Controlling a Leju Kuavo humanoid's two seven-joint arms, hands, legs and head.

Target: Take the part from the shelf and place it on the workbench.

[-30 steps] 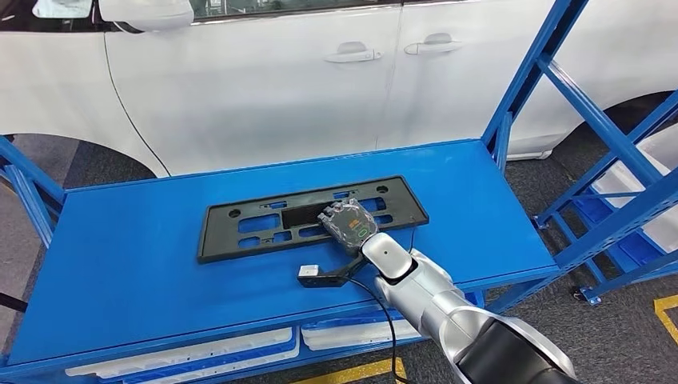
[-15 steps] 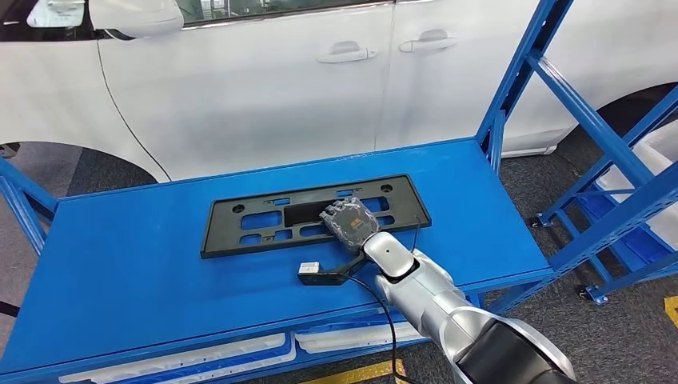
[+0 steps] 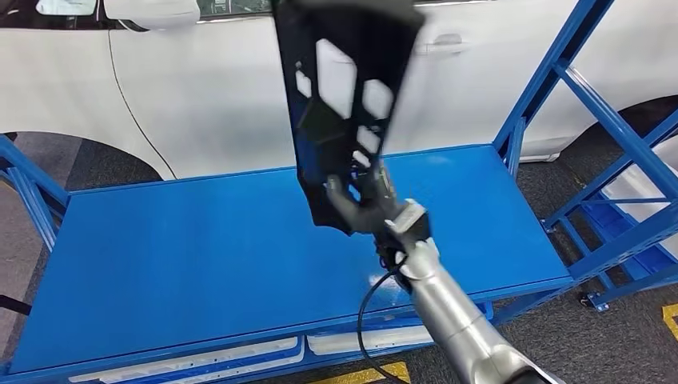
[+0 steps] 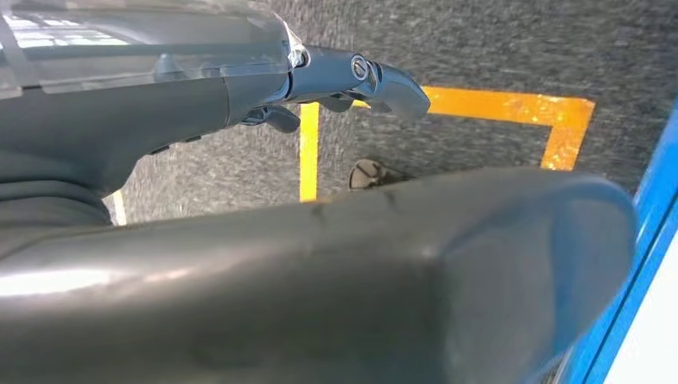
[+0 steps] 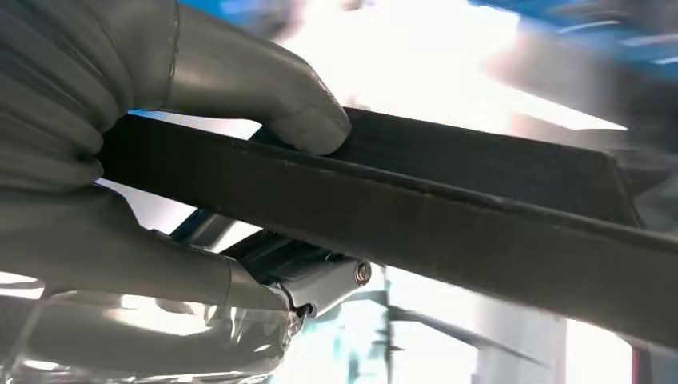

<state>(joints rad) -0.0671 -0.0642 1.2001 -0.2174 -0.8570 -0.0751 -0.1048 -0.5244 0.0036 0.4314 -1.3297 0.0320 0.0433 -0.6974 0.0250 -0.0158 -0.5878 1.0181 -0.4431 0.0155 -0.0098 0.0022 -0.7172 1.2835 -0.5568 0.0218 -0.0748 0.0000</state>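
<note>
right hand (image 3: 369, 206) gripping the lower end of the part (image 3: 344, 96), thumb (image 5: 308, 120) pressing its edge | part: flat black plastic frame with cut-out openings, standing nearly upright, lifted clear above the blue shelf (image 3: 184, 256) | right arm reaching forward and up | left hand (image 4: 344, 80) hanging over the floor, fingers apart, holding nothing

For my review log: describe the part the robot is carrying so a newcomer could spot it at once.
In the head view, find the blue shelf in front of the white car. Above it the right hand grips the black plate by its lower end, holding it upright. It is flat, long and pierced with cutouts.
</note>
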